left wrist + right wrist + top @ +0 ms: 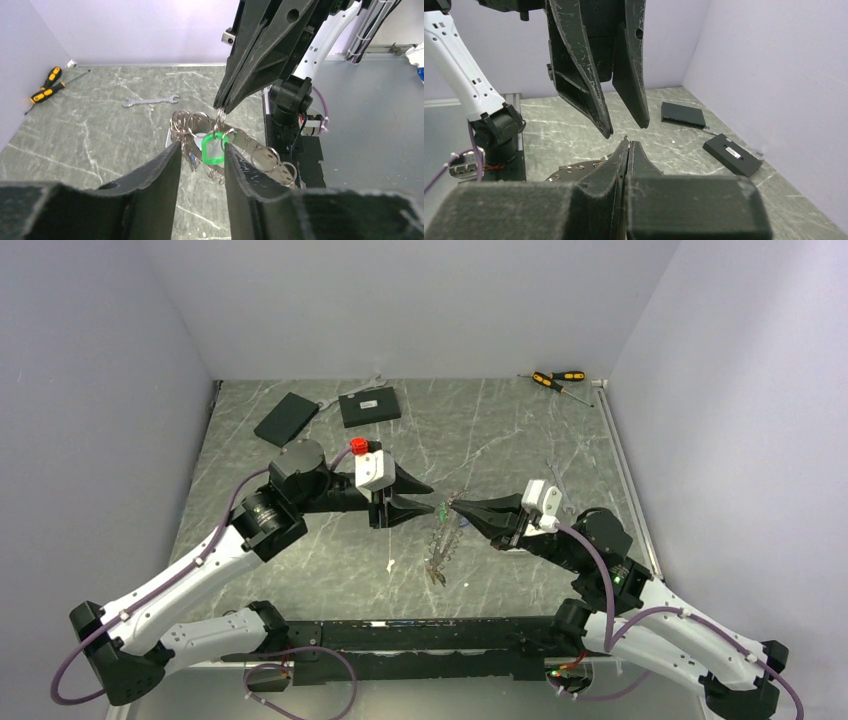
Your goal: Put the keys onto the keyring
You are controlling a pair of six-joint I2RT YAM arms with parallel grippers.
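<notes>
The keyring (438,550) hangs above the marbled surface (330,570) from the right gripper (457,505), whose jaws are closed on a small metal loop at its upper end. A green-tagged key (212,151) hangs just below that pinch, between the open jaws of the left gripper (200,150), which stand on either side of it. Beyond lie two black boxes (287,418), a wrench (150,101) and, at the far edge, screwdrivers (558,379).

Purple-cabled white arms (200,565), black left claw (432,498), right claw (456,505), perhaps red knob (358,446)
</notes>
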